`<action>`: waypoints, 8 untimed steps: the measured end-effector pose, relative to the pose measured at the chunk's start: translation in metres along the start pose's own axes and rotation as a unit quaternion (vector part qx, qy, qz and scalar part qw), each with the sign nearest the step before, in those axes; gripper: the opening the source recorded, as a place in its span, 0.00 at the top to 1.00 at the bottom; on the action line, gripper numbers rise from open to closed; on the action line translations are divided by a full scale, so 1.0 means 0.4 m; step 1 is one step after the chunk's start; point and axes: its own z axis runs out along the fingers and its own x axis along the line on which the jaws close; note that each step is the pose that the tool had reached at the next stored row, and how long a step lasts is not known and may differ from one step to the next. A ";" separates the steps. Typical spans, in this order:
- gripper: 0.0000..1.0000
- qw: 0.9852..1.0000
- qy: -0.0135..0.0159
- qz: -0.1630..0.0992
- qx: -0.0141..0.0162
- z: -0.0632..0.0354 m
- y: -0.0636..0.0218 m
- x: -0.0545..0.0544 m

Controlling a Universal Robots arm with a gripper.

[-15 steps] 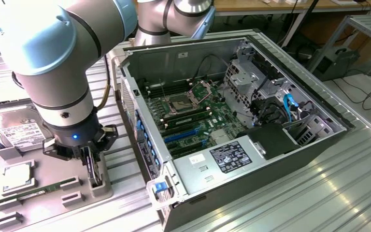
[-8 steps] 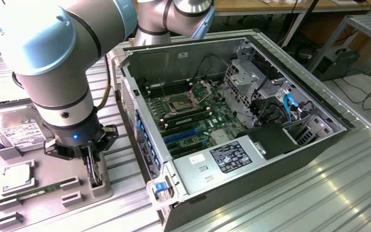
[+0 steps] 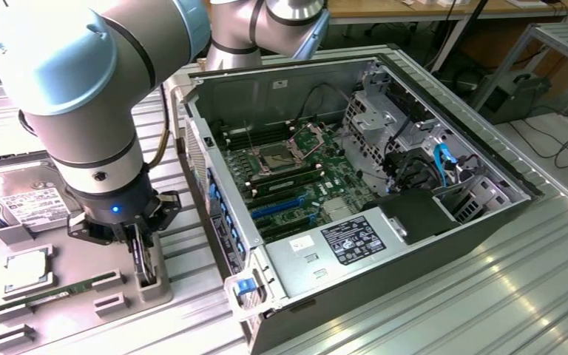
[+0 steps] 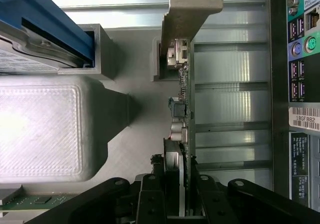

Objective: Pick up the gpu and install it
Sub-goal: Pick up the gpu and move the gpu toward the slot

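**Pincer Squeezing the GPU in Its Holder**

The pincer (image 4: 181,176) is squeezing the gpu (image 4: 183,104) from both sides, close to one end. The gpu is standing on its thin edge in a slot of the gray holder (image 3: 151,292). The holder is sitting on the bench (image 3: 481,296) at the exterior view's left, beside the open case (image 3: 363,185). The grip is looking small to me. The card could be tipping or slipping out if it is rubbing the slot walls while lifting. Its metal bracket (image 4: 187,14) could be catching too.

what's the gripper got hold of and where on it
The gripper pinches the gpu across its two faces at the upper edge, away from its metal bracket.
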 end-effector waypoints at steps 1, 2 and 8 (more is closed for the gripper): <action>0.72 1.000 0.000 0.000 0.000 0.000 0.000 0.000; 0.72 1.000 0.000 0.000 0.000 0.000 0.000 0.000; 0.72 1.000 0.000 0.000 0.000 -0.029 0.001 0.000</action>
